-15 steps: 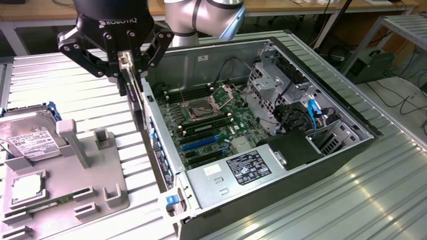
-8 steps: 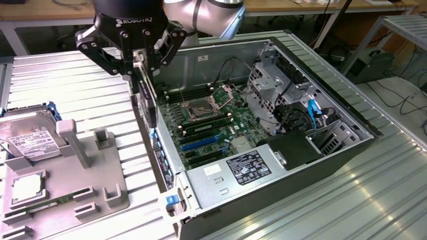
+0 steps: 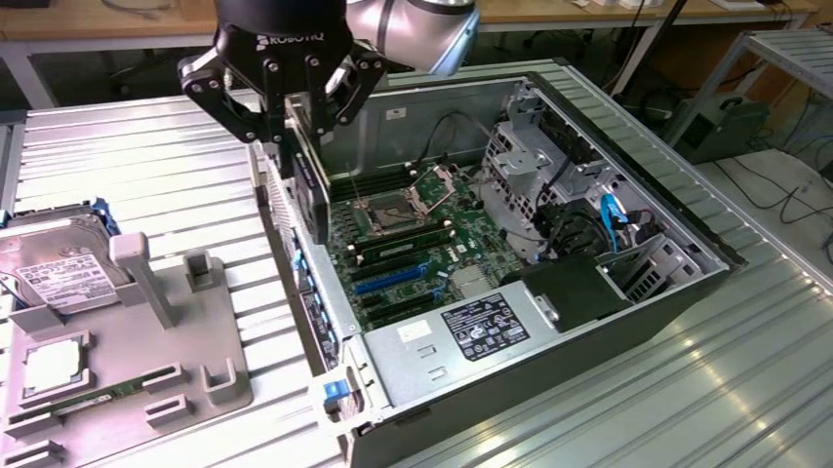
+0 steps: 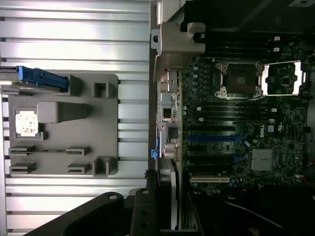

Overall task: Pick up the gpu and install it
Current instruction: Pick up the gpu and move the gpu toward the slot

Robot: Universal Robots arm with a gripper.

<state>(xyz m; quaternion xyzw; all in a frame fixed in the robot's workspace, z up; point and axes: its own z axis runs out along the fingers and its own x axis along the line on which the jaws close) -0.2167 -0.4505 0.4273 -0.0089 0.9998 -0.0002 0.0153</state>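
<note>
Here your gripper (image 3: 302, 125) is clamped on the flat black gpu (image 3: 310, 190), held upright over the open metal case (image 3: 573, 370).

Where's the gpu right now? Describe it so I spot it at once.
Find the open computer case on the metal table. Over its wall on the exterior view's left, the black hand grips the gpu: a thin dark card held on edge, unlike the boxy, white-labelled hard drive farther left.

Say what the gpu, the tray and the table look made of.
The gpu looks like dark matte circuit board, thin and flat. The tray: matte grey, probably plastic, evenly dull. The table: ribbed metal, likely aluminium, brightly reflective.
</note>
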